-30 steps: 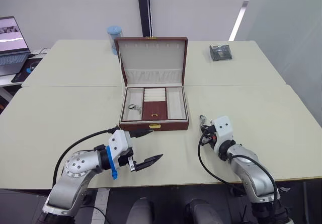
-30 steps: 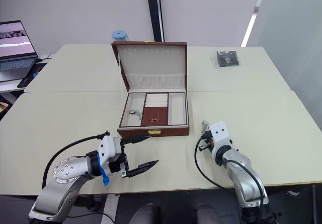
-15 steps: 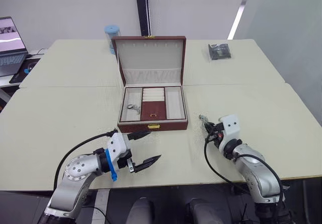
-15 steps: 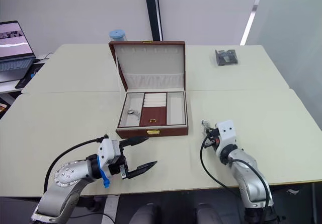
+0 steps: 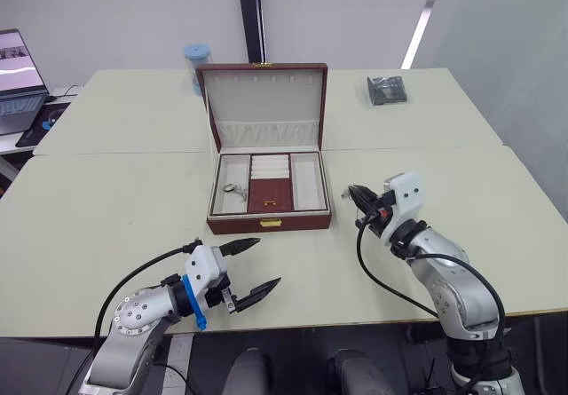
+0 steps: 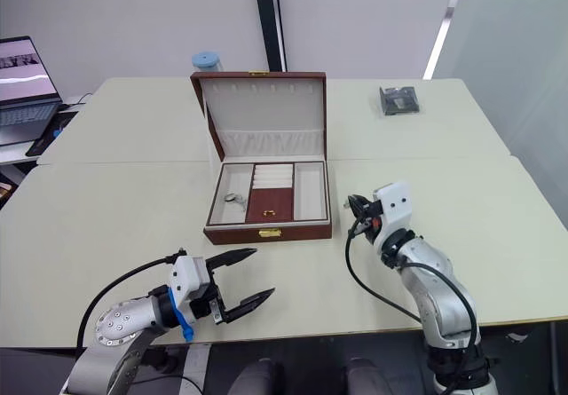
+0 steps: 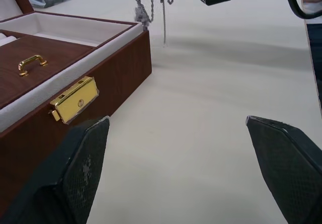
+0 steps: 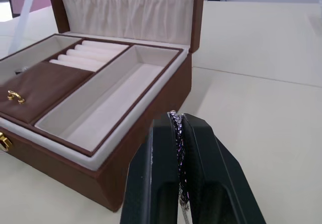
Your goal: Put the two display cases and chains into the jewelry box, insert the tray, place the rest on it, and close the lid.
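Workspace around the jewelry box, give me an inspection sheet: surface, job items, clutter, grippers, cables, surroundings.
Surface: pale table, seams between panels.
Job's things: jewelry box open, lid upright; tray seated inside; one silver piece in the tray's left section; chain piece pinched and dangling to the box's right.
Clutter: dark packet far right; blue-capped container behind the box.
Grippers: left gripper open, in front of the box; right gripper shut on the chain piece.
Cables: black cable loops from the right arm.
Surroundings: laptop at the left.
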{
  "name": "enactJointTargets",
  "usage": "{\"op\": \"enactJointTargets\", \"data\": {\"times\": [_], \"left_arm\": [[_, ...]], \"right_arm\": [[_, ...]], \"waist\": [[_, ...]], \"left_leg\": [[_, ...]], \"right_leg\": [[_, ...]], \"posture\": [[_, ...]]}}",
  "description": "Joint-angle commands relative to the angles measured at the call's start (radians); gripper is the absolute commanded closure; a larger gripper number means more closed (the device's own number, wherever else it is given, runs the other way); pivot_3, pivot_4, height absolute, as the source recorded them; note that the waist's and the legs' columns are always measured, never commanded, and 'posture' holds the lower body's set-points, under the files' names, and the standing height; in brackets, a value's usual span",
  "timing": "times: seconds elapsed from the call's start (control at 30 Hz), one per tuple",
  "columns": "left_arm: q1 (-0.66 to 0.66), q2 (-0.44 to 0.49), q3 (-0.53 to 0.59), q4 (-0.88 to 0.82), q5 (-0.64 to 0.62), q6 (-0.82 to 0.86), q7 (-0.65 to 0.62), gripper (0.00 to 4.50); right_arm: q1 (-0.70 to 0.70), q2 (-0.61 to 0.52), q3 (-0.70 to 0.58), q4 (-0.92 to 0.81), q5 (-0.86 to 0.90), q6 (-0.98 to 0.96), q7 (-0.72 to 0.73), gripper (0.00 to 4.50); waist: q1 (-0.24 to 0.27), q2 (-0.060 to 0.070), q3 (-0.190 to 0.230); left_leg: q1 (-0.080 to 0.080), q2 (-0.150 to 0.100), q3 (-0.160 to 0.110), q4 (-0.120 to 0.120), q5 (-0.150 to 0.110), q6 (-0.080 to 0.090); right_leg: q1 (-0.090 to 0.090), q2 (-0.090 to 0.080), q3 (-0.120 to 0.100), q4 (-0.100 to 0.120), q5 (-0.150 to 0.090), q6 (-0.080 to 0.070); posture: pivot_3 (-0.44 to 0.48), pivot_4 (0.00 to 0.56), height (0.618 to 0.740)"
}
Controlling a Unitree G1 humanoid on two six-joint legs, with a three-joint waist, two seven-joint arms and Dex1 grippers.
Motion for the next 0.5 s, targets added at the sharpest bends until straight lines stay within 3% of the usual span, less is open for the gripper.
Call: {"op": "enactJointTargets", "data": {"times": [0.03,0.5], "left_arm": [[0.016,-0.014,0.036,-0.017,0.0,-0.023,0.037,0.0],[0.115,-0.073,0.089,-0.081,0.008,-0.022,0.171,0.0]], "right_arm": [[-0.045,0.004,-0.008,-0.041,0.027,0.009,-0.001,4.49],[-0.283,0.093,0.008,0.108,0.054,0.066,-0.03,4.49]], "waist": [[0.0,0.0,0.0],[-0.001,0.0,0.0]], "left_leg": [[0.0,0.0,0.0,0.0,0.0,0.0],[0.0,0.0,0.0,0.0,0.0,0.0]], "right_leg": [[0.0,0.0,0.0,0.0,0.0,0.0],[-0.001,0.0,0.0,0.0,0.0,0.0]], "posture": [[0.0,0.15,0.74],[0.0,0.15,0.74]]}}
